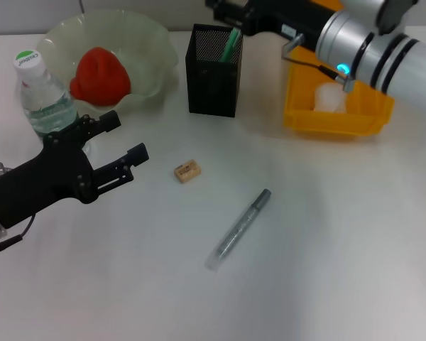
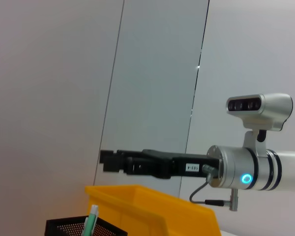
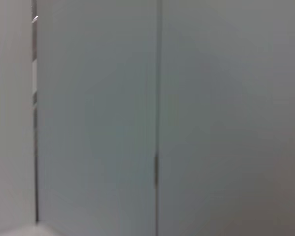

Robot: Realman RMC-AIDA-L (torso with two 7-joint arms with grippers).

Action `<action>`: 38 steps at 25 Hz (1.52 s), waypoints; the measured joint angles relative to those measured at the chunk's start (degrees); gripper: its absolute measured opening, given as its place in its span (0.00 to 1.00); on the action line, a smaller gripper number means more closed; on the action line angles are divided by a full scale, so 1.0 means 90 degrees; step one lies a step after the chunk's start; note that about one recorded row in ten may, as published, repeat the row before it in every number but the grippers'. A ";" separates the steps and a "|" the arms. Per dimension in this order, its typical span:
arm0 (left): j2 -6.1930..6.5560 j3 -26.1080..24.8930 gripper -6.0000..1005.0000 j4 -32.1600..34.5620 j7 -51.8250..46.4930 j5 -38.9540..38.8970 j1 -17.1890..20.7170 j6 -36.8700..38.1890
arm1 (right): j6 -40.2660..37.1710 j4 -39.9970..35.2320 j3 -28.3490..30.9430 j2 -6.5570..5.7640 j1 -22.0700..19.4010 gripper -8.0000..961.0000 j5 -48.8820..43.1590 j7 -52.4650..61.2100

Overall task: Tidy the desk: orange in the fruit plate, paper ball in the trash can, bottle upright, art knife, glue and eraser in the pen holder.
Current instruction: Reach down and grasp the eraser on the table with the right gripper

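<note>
The reddish-orange fruit (image 1: 99,74) lies in the pale green fruit plate (image 1: 160,53) at the back left. A clear bottle (image 1: 42,92) with a green cap stands upright beside the plate. The black mesh pen holder (image 1: 214,69) holds a green stick (image 1: 231,44); the stick also shows in the left wrist view (image 2: 92,219). A tan eraser (image 1: 187,172) and a silver art knife (image 1: 238,229) lie on the desk. A white paper ball (image 1: 331,98) sits in the yellow bin (image 1: 334,122). My left gripper (image 1: 126,138) is open and empty, left of the eraser. My right gripper (image 1: 224,11) hovers just above the pen holder.
The white desk (image 1: 341,234) stretches to the front and right of the art knife. The left wrist view shows the yellow bin (image 2: 152,209), the pen holder's rim (image 2: 71,227) and my right arm (image 2: 246,169) against grey wall panels. The right wrist view shows only wall.
</note>
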 joint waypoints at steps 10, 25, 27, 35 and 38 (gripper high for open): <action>0.0097 0.0034 0.78 0.0034 -0.0124 0.0054 0.0002 -0.0045 | -0.1485 -0.0053 -0.0030 -0.0001 -0.0831 0.77 0.1333 -0.0039; 0.0190 0.0122 0.78 0.0250 -0.0302 0.0945 -0.0025 -0.0047 | -0.2096 -0.2524 -0.0999 -0.0395 -0.1469 0.77 -0.2624 0.3182; 0.0197 0.0122 0.78 0.0333 -0.0359 0.0950 0.0026 -0.0065 | -0.2093 -0.2671 -0.0788 -0.0472 -0.1211 0.77 -0.3687 0.3892; 0.0213 0.0078 0.78 0.0539 -0.0355 0.0965 0.0213 -0.0155 | -0.2044 -0.2670 -0.0632 -0.0457 -0.0007 0.77 -0.6513 0.5336; 0.0218 0.0078 0.78 0.0539 -0.0344 0.0965 0.0219 -0.0156 | -0.1863 -0.2666 -0.0648 -0.0258 0.0356 0.77 -0.7384 0.5604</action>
